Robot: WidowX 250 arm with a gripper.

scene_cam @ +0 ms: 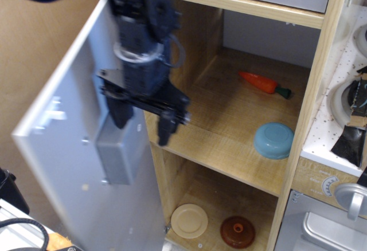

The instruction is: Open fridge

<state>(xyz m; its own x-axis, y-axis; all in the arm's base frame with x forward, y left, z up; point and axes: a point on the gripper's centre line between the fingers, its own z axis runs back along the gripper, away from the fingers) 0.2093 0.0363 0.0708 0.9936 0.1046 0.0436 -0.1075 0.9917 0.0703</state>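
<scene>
The fridge door (74,165) stands swung wide at the left of the frame, its pale inner face toward the camera. The gripper (140,122) hangs in the upper left centre, its two fingers spread and holding nothing, just beside that inner face. The shelves show a carrot (261,83), a blue bowl (274,140) and two lids below. Opening looks essentially finished; next comes drawing the arm clear.

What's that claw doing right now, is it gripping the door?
Gripper: open, fingers spread, holding nothing; it hangs against the inner face of the fridge door, which is swung wide open.
</scene>
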